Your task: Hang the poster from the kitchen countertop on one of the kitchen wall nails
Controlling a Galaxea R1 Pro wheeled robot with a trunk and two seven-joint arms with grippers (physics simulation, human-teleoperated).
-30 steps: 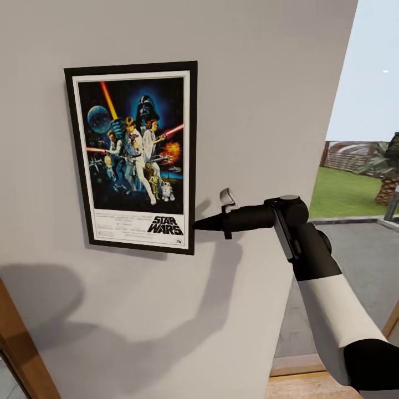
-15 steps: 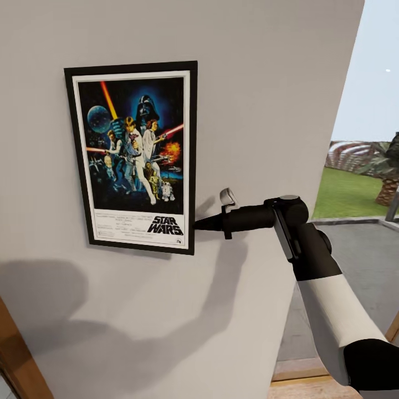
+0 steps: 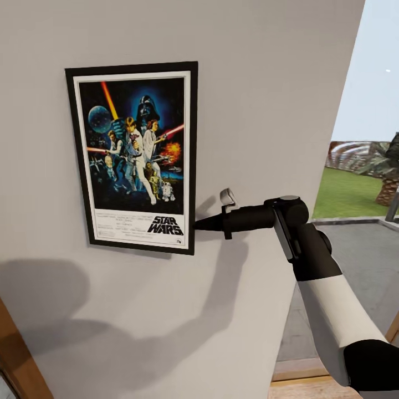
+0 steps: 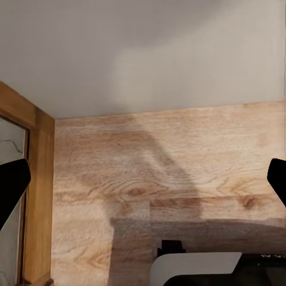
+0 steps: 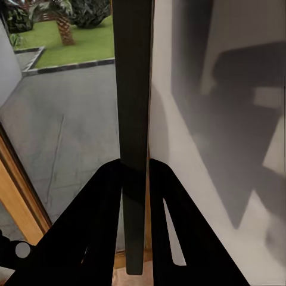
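Observation:
The Star Wars poster stands upright and flat against the pale grey wall, black frame and white border in full sight. My right gripper is shut on the lower part of its right edge. In the right wrist view the frame edge runs as a dark strip between the two black fingers, with the gripper closed around it. No wall nail can be seen; the poster covers that stretch of wall. My left gripper hangs open over the wood floor, holding nothing. The countertop is out of view.
The wall ends at the right on an opening to paved ground, a lawn and a palm. A wooden door frame slants up at the lower left. Light wood floor lies below, meeting the wall.
The head view has shifted slightly, so the wall's right edge and the outdoor scene sit differently. The poster and my right gripper's hold on it look the same.

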